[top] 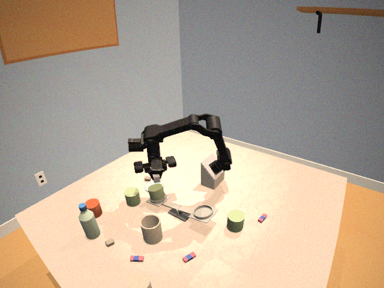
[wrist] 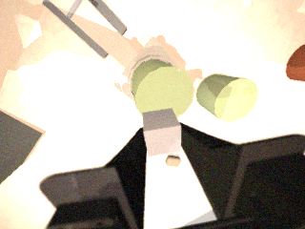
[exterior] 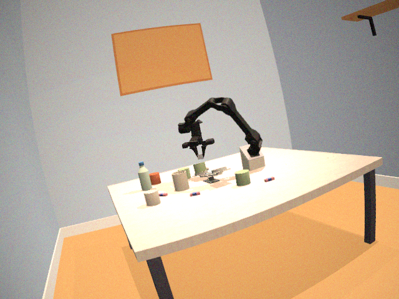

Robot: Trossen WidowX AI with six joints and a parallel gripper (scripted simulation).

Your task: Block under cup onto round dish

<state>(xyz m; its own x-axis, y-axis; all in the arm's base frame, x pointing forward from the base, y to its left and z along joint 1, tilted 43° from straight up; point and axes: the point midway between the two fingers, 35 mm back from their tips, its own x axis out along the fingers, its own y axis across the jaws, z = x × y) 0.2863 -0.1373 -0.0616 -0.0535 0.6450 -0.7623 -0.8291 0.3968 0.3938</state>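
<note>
Block (wrist: 162, 130) sits pinched in the closed hand (top: 156, 178), raised above the counter (top: 279, 216); the round dish (top: 149, 186) lies almost straight below, partly behind the untouched cup (top: 156, 191).

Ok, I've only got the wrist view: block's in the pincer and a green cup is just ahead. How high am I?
Observer: The exterior view shows the pincer well above the table, with the block higher than the top of the green cup.
Operator: Is that cup on the balance?
Observer: Yes. The top view shows it standing on one end of the balance.
Operator: And the other end?
Observer: It carries no cup. Another cup stands on the table just past it.
</note>
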